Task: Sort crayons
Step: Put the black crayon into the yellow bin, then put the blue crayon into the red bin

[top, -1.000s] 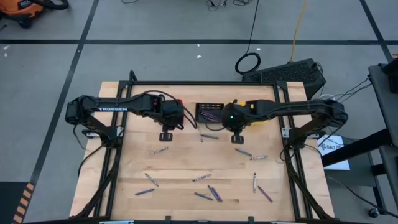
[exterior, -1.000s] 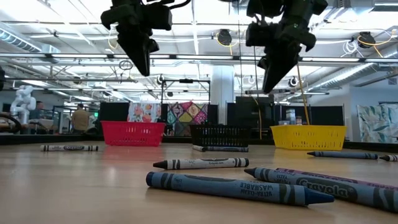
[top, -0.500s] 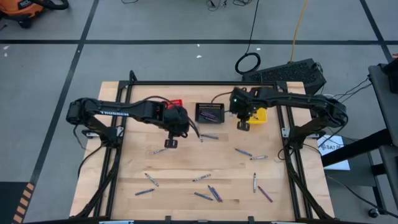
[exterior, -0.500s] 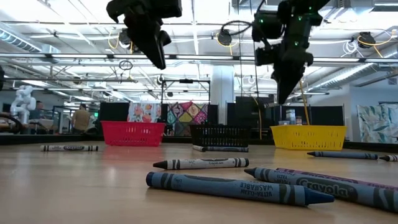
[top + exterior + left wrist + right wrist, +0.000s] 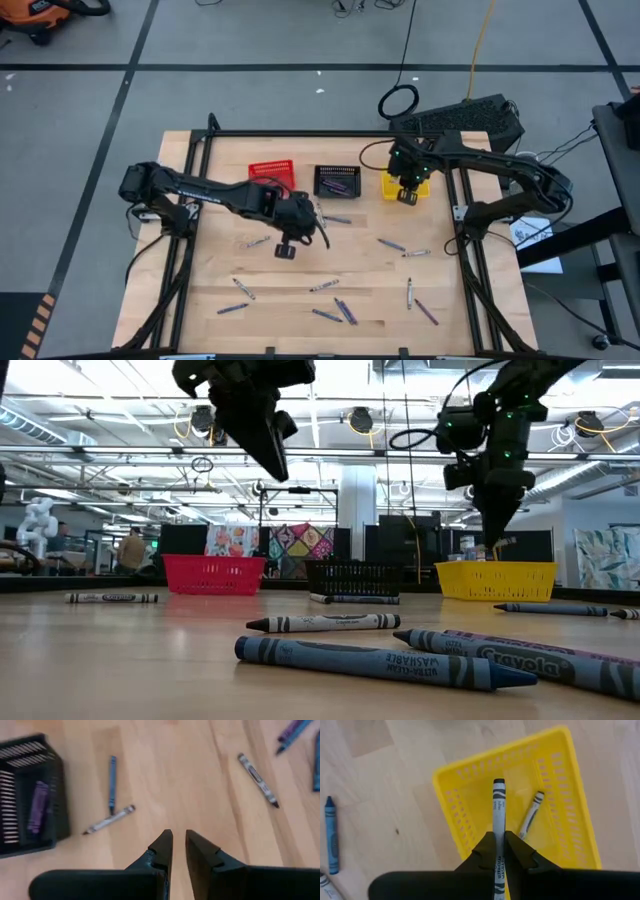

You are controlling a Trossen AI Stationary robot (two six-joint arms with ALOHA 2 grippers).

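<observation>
Three baskets stand in a row at the table's (image 5: 200, 300) far edge: red (image 5: 271, 170), black (image 5: 337, 181) and yellow (image 5: 404, 186). The right gripper (image 5: 499, 851) hangs over the yellow basket, pinching a grey crayon (image 5: 498, 810) whose wrapper reads "ULTRA-CLEAN WASHABLE"; another grey crayon (image 5: 531, 815) lies inside the basket. The left gripper (image 5: 179, 847) hovers above bare wood near the table's middle, its fingers a narrow slit apart with nothing between them. Two purple crayons lie in the black basket, and just beside that basket a blue one (image 5: 112, 784) touches a grey one's side with its tip. More crayons are scattered over the near half. In the low view a blue crayon (image 5: 385, 662) up front shows "WASHABLE" upside down, and one behind it (image 5: 530, 661), cut off at the edge, reads "Crayola". The left arm (image 5: 190, 186) carries "TROSSEN".
</observation>
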